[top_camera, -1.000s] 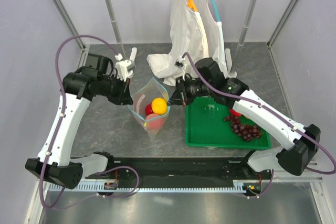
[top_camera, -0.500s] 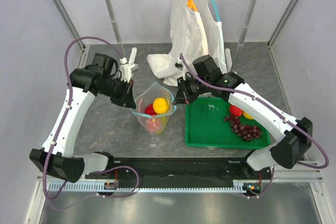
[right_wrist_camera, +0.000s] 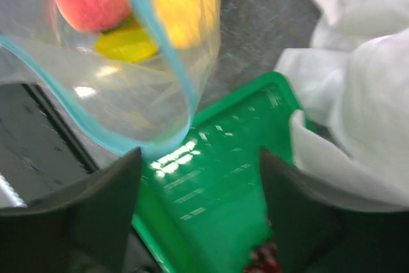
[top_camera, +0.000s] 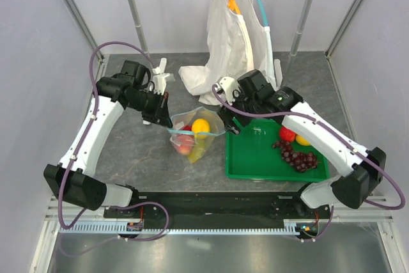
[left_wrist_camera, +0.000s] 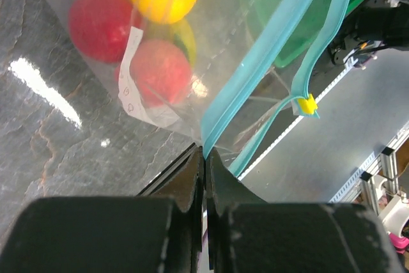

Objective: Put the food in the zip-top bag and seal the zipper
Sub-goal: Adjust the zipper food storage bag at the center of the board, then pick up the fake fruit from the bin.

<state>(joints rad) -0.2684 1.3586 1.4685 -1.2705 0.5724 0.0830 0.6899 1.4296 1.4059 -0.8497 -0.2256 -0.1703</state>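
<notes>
Roughly halfway, I would judge: the zip-top bag (top_camera: 193, 137), held up by one corner over the desk (top_camera: 134, 151), has a yellow fruit (top_camera: 200, 126), a red one (left_wrist_camera: 96, 14) and a peach (left_wrist_camera: 156, 68) inside. The grape bunch (top_camera: 299, 158) and two small pieces (top_camera: 287, 134) lie in the green tray (top_camera: 252, 155). The zipper (left_wrist_camera: 268, 36) gapes unsealed. The left jaws are clamped on its corner; the right jaws stand wide apart beside the rim, holding nothing (only tray shows between them). White garments (top_camera: 227, 36) crowd close behind the bag, and the tray wall sits just beside it.
</notes>
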